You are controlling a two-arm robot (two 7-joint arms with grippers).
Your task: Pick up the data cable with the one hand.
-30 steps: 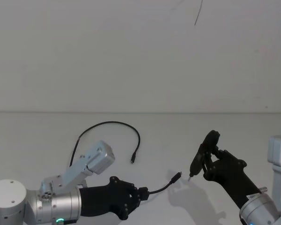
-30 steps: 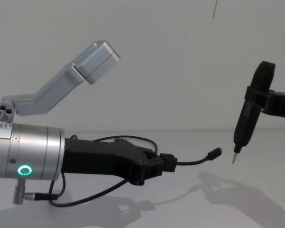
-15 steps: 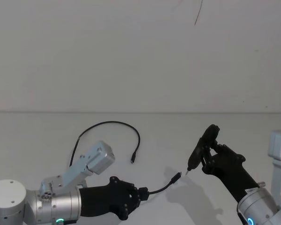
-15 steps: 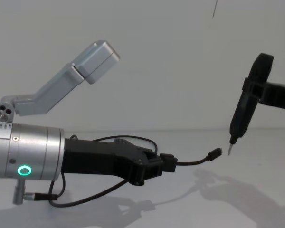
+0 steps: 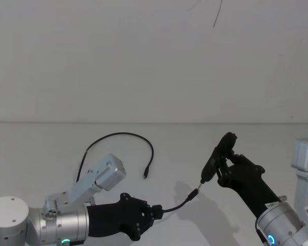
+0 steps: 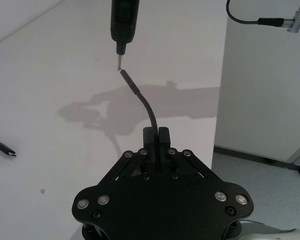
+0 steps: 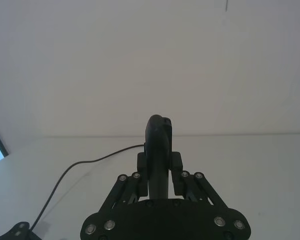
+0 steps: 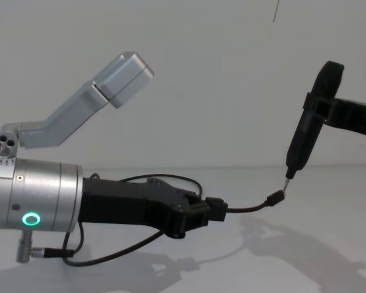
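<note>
Gripping data cable [image 8: 247,207] in clenched jaws, left gripper [image 8: 201,210]; right gripper [image 5: 222,166] clamps screwdriver-like tool [image 8: 305,131] above plug.

Data cable [image 5: 118,137]: long, thin, black, lying on the white table in a loose arch, one small plug end [image 5: 145,174] resting free. Left gripper [image 5: 155,212]: black, angular, two-fingered, clamped on a short black lead [image 8: 247,208].

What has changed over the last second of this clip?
The right end effector, shut on a slim black tool, moved left and up until its metal tip met the plug at the data cable's gripped end. The left end effector stayed shut on the cable; the cable's loop on the table did not shift.
</note>
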